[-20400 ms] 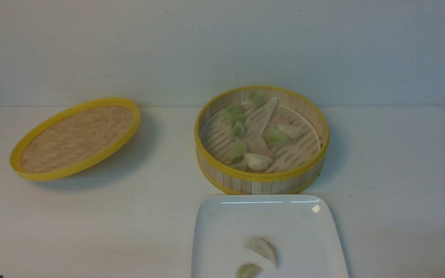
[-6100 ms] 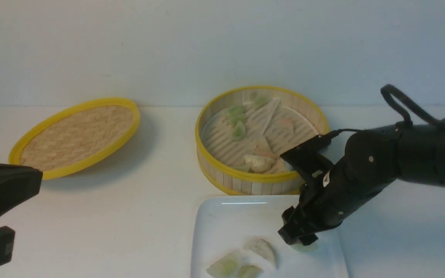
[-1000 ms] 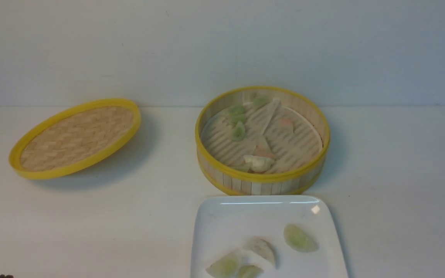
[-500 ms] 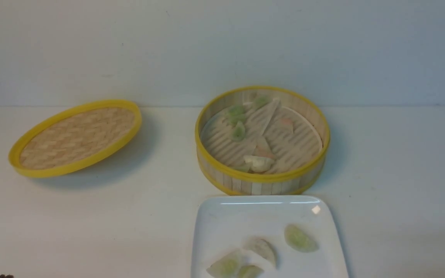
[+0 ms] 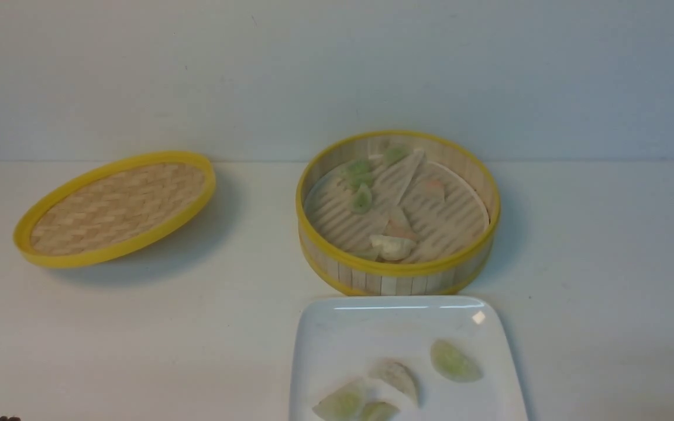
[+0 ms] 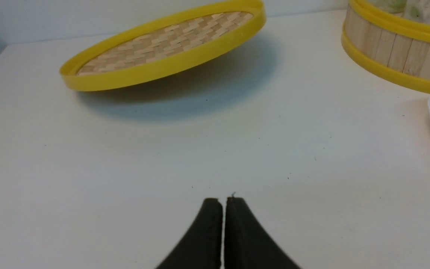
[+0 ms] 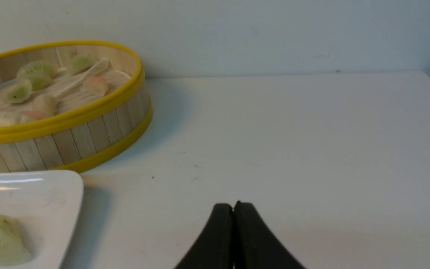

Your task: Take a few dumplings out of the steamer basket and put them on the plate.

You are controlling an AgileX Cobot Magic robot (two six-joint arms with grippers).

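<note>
Four dumplings (image 5: 396,377) lie on the plate (image 5: 337,333) at the counter's near edge; both the left gripper (image 6: 222,201) and right gripper (image 7: 233,206) are clenched, empty.

white plate (image 5: 337,339), pale green dumplings (image 5: 455,361), yellow-rimmed steamer basket (image 5: 395,270)

Glossy white plate (image 5: 325,339), slatted bamboo steamer basket (image 5: 395,280) with smooth yellow rims, woven lid (image 5: 114,207), translucent dumplings (image 5: 455,361), matt table (image 5: 138,327).
</note>
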